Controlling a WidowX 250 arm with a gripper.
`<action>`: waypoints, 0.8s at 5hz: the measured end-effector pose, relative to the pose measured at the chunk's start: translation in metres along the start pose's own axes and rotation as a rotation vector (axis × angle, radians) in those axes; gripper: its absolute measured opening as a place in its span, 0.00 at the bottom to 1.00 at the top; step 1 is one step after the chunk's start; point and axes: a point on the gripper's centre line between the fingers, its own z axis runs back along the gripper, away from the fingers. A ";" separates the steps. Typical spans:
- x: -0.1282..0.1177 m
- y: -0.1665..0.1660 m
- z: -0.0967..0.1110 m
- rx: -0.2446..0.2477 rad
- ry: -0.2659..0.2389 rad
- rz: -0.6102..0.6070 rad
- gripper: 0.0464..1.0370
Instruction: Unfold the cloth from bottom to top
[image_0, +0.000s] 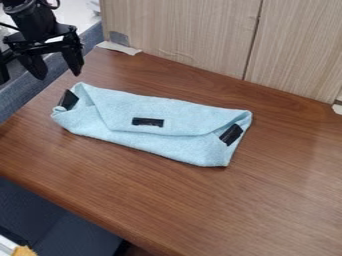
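"What might go wrong?"

"At left, the gripper (59, 75) hangs open and empty, near the folded cloth (120, 105) on the table (167, 200). Too deep a pinch could catch several layers and drag everything. The tucked right corner (240, 120) might snag, causing a twist."

"What's hidden?"

"The arm (30, 17) is cut off upper left; the cloth's inner folds I can't count."

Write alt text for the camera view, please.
A folded light blue cloth with three black patches lies on a brown wooden table. The open black gripper hangs at upper left, apart from the cloth; pale wood-grain panels stand behind.
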 end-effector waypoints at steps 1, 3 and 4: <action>-0.003 0.001 -0.009 -0.007 0.030 -0.002 0.96; -0.009 -0.031 -0.035 -0.052 0.127 -0.177 0.96; -0.013 -0.053 -0.049 -0.098 0.175 -0.298 0.96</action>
